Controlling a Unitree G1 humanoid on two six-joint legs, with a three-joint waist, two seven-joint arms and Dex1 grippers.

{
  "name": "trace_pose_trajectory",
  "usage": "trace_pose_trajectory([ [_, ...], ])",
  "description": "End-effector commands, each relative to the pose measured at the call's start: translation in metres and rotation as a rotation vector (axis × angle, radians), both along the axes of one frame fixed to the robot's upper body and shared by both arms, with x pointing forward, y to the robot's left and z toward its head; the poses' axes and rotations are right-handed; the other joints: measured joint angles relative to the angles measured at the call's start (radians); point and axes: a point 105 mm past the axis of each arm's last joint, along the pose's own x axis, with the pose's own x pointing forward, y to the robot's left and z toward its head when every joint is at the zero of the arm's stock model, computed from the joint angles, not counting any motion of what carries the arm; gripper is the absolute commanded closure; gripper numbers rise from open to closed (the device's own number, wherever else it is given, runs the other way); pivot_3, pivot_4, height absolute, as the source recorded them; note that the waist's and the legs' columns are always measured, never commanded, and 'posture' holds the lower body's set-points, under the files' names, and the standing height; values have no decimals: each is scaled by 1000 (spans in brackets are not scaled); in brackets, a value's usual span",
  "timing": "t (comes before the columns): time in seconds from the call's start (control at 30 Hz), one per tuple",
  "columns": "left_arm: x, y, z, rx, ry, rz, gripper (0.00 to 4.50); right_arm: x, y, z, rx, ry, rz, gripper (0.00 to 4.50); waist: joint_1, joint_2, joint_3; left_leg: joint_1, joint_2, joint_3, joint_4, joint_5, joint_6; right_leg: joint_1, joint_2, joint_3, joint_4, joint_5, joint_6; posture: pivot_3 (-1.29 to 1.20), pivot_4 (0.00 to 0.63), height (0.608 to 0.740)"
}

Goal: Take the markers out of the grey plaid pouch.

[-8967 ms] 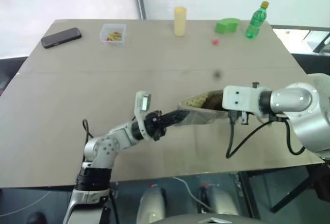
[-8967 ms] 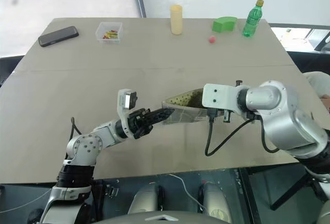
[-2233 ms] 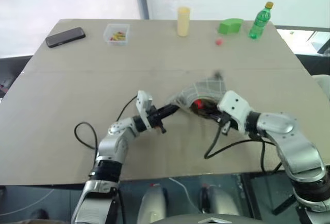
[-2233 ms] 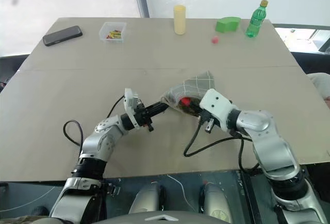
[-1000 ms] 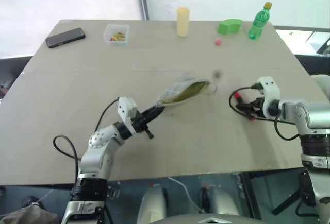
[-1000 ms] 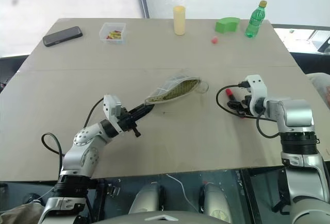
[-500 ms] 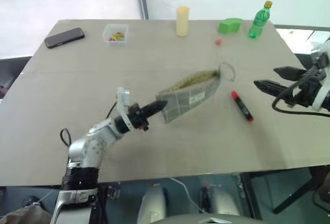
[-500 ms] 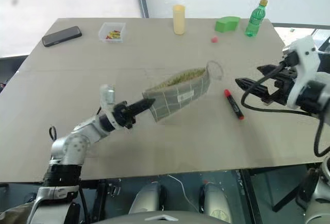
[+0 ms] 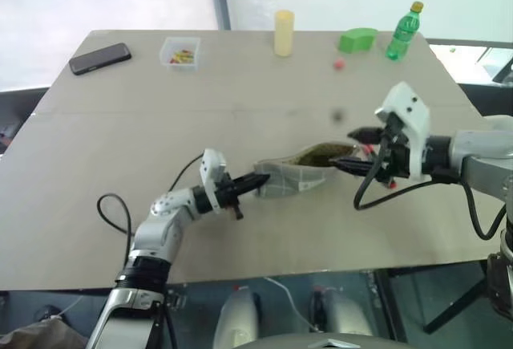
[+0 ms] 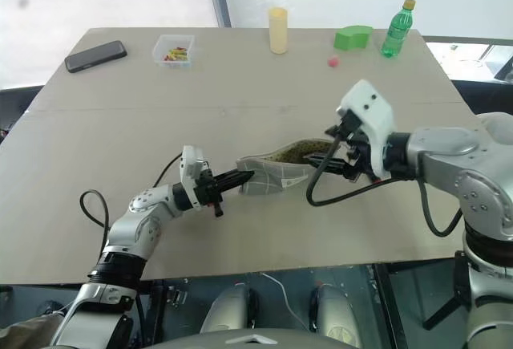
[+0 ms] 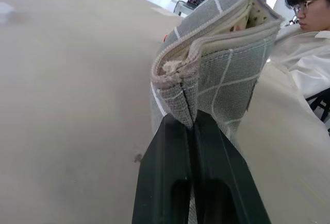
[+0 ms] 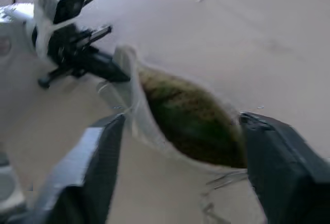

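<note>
The grey plaid pouch (image 9: 295, 176) hangs just above the table's middle, its open mouth (image 12: 191, 121) turned toward my right arm. My left gripper (image 9: 255, 180) is shut on the pouch's closed corner (image 11: 178, 87). At the mouth, my right gripper (image 9: 345, 148) is open, with one finger (image 12: 98, 172) on each side of the opening. The inside looks dark green-brown. A red marker (image 9: 368, 149) lies on the table under the right gripper and is mostly hidden by it.
Along the far edge stand a black phone (image 9: 98, 58), a clear box (image 9: 177, 52), a yellow cylinder (image 9: 283, 33), a green block (image 9: 357, 40), a green bottle (image 9: 402, 32) and a small red ball (image 9: 339, 64). A person (image 11: 309, 38) sits beyond the table.
My right gripper has swung in from the table's right side to the pouch's mouth, above the red marker. The left gripper keeps its hold and the pouch now hangs flatter.
</note>
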Motion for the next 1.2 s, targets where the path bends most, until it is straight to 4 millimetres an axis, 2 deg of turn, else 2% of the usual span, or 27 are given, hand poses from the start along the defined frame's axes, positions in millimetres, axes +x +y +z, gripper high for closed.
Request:
trace_pose_trajectory([
  [0.03,-2,2,7,-4,-48,27,4500,-3,9,-3,31,10,45,2682,0,0,0,0,0,0,0,0,0,0,0,0,0,0,0,0,150,740],
  [0.13,-6,0,7,-4,-60,20,4500,7,11,-14,46,51,-5,3937,-1,0,0,0,0,0,0,0,0,0,0,0,0,0,0,0,150,740],
  [0.4,-14,-7,7,19,-106,-21,4500,30,9,-26,83,110,-122,3937,0,0,0,0,0,0,1,0,0,0,0,0,0,0,0,0,150,740],
  [0.5,-18,-11,7,24,-119,-47,4500,35,12,-40,-13,68,-140,3937,-1,0,0,0,0,0,1,0,0,0,0,0,0,0,0,0,150,740],
  [0.6,-20,-15,8,17,-120,-65,4500,35,24,-54,-138,-73,-72,3937,0,0,0,0,0,0,1,0,0,0,0,0,0,0,0,0,150,740],
  [0.73,-21,-18,12,-4,-108,-83,4500,31,47,-73,-269,-301,115,3937,-2,0,0,0,0,0,1,0,0,0,0,0,0,0,0,0,150,740],
  [0.83,-20,-20,15,-21,-95,-85,4500,37,53,-79,-328,-402,175,3937,-2,0,0,0,0,0,1,0,0,-1,0,0,0,0,0,0,150,740],
  [0.87,-19,-20,15,-28,-90,-84,4500,40,53,-79,-352,-440,196,3447,-1,0,0,0,0,0,1,0,0,0,0,0,0,0,0,0,150,740],
  [1.0,-18,-19,18,-44,-76,-88,4500,47,59,-81,-433,-555,290,1980,-2,0,0,0,0,0,2,0,0,0,0,0,0,0,0,0,150,740],
  [1.07,-18,-21,20,-50,-77,-92,4500,50,63,-87,-495,-602,363,1047,-2,0,0,0,0,0,1,0,0,0,0,0,0,0,0,0,150,740],
  [1.2,-18,-24,25,-63,-85,-101,4500,59,66,-101,-572,-642,435,1047,-1,0,0,1,0,0,1,0,0,0,0,0,0,0,0,0,150,740],
])
